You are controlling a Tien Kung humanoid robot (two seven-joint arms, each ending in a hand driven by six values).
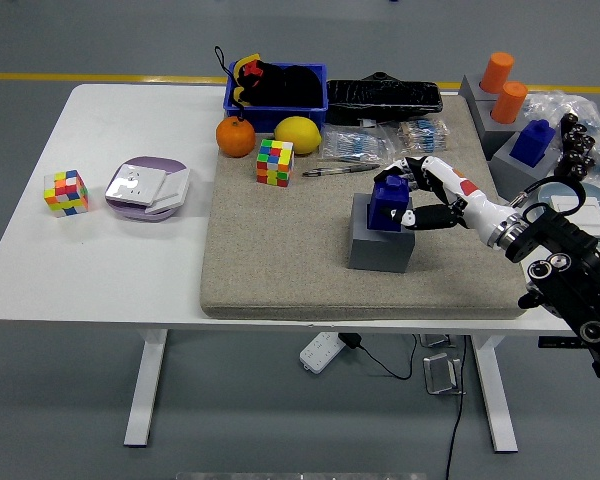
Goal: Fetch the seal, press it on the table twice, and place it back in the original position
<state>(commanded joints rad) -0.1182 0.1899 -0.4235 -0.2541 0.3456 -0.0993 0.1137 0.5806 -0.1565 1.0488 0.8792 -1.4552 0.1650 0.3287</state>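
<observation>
The seal is a blue block (387, 203) that sits on top of a grey base block (380, 244) on the beige mat (280, 260). My right hand (412, 195) comes in from the right with its white fingers (427, 216) wrapped around the blue seal's right side and top. The seal still rests on the grey base. My left hand is out of view.
A Rubik's cube (275, 162), an orange (235, 137), a lemon (298, 135), a pen (340, 170) and a blue basket (276, 88) lie at the mat's back. Grey stands with orange cylinders (502, 85) and another blue block (533, 141) are at the right. A second cube (66, 192) and a plate (147, 188) are at the left.
</observation>
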